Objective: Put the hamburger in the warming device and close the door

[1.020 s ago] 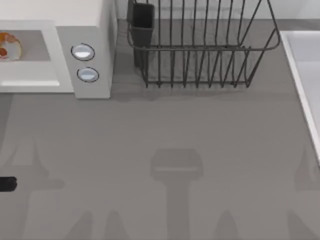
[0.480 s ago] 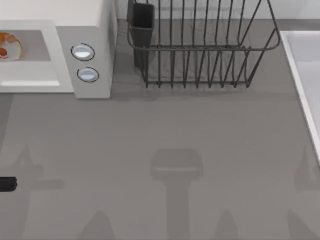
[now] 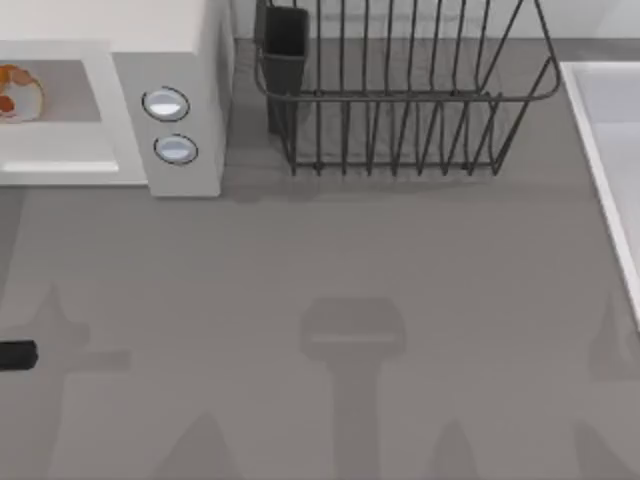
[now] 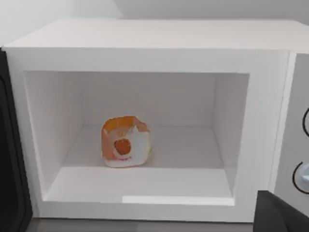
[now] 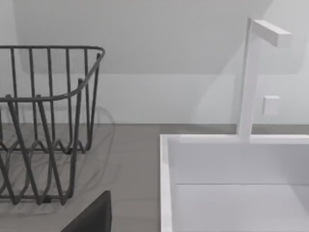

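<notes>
The hamburger (image 4: 125,142), an orange-tan bun with white and red patches, sits on the floor of the warming device's (image 4: 154,48) open cavity, left of centre. From above the hamburger (image 3: 18,92) shows at the far left, inside the white warming device (image 3: 185,60) with its two round knobs. The door (image 4: 10,159) stands swung open as a dark panel beside the cavity. A dark part of my left gripper (image 3: 15,355) pokes in at the table's left edge, well in front of the appliance and touching nothing. A dark corner of my right gripper (image 5: 91,215) shows near the sink.
A dark wire dish rack (image 3: 400,95) with a black cup stands at the back centre, right of the appliance. A white sink basin (image 3: 610,150) with a faucet (image 5: 251,72) runs along the right edge. Grey tabletop (image 3: 350,250) spreads in front.
The dark part of my left gripper at the left edge has shifted slightly toward the appliance, and the arm shadows on the table moved with it. The hamburger has stayed put.
</notes>
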Action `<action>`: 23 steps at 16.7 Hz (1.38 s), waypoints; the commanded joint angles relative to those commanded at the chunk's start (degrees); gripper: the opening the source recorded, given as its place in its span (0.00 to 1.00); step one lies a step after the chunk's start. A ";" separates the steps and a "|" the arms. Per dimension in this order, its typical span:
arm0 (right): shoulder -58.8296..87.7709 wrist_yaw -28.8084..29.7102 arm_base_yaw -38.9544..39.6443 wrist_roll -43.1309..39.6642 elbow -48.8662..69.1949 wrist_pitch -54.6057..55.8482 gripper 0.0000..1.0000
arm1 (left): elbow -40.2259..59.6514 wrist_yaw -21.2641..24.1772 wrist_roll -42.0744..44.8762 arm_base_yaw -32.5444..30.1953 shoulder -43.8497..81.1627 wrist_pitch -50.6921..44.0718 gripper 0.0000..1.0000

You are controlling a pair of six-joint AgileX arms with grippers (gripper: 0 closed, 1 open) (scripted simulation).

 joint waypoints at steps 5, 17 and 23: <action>0.00 0.00 0.00 0.00 0.00 0.00 1.00 | 0.59 -3.22 0.19 -4.04 8.93 8.35 0.00; 0.00 0.00 0.00 0.00 0.00 0.00 1.00 | 0.26 3.47 0.04 2.72 -0.31 -0.73 0.00; 0.00 0.00 0.00 0.00 0.00 0.00 1.00 | 0.09 8.79 -0.07 8.06 -7.48 -7.82 0.00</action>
